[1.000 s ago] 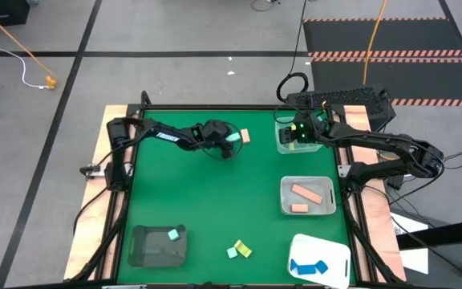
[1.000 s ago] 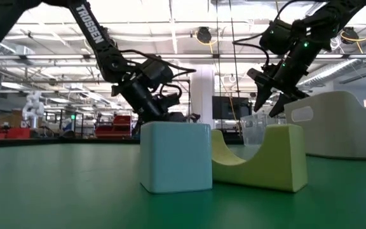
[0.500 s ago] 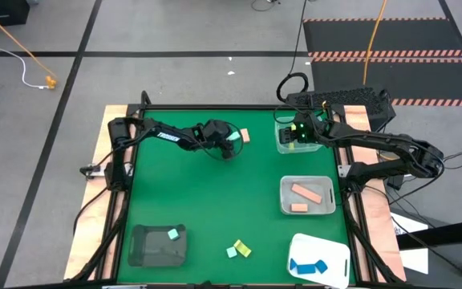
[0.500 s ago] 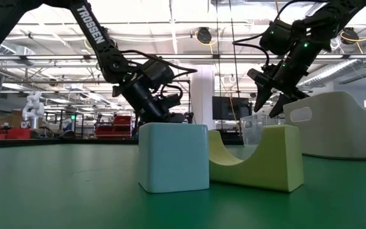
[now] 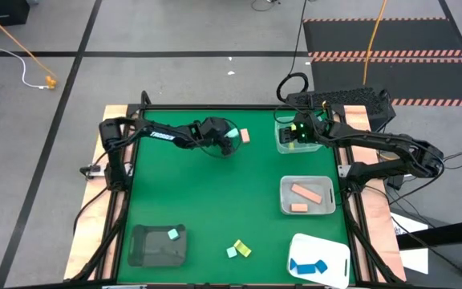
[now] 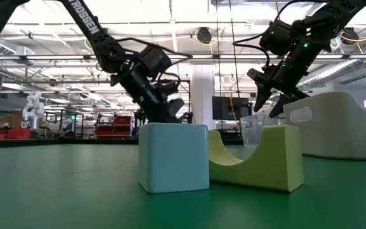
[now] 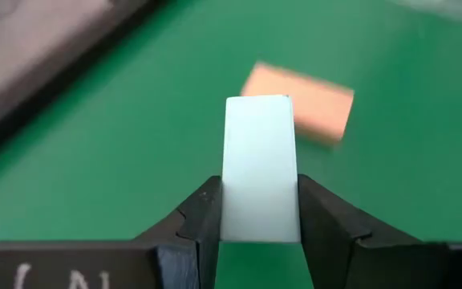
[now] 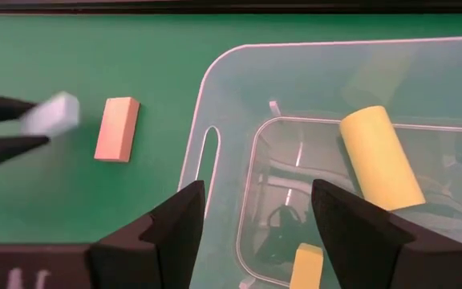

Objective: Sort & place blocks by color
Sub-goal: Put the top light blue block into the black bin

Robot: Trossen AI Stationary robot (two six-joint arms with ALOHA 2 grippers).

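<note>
My left gripper (image 5: 229,141) is at the table's far middle, shut on a mint green block (image 7: 259,164). A tan-pink block (image 5: 245,136) lies flat on the green mat just beyond it. My right gripper (image 5: 295,135) hangs open over a clear tray (image 8: 215,120) at the far right, touching nothing. That tray holds a yellow cylinder (image 8: 379,156) and a yellow block (image 8: 307,269). A mint cube (image 6: 173,156) and a yellow arch block (image 6: 259,159) stand together near the front edge. My left gripper pinches the mint green block by its two long sides (image 7: 229,217) between its two fingers. The block lies along the fingers and sticks out past their tips. It looks lifted off the mat, though the low view hides its underside.
A clear tray (image 5: 307,195) with two tan-pink blocks sits at mid right. A white tray (image 5: 319,259) with blue blocks is at the near right. A dark tray (image 5: 157,245) at the near left holds a mint block (image 5: 172,234). The mat's middle is bare.
My left gripper has risen a little at the far middle of the table, carrying the mint green block up with it. The tan-pink block has stayed where it was.
</note>
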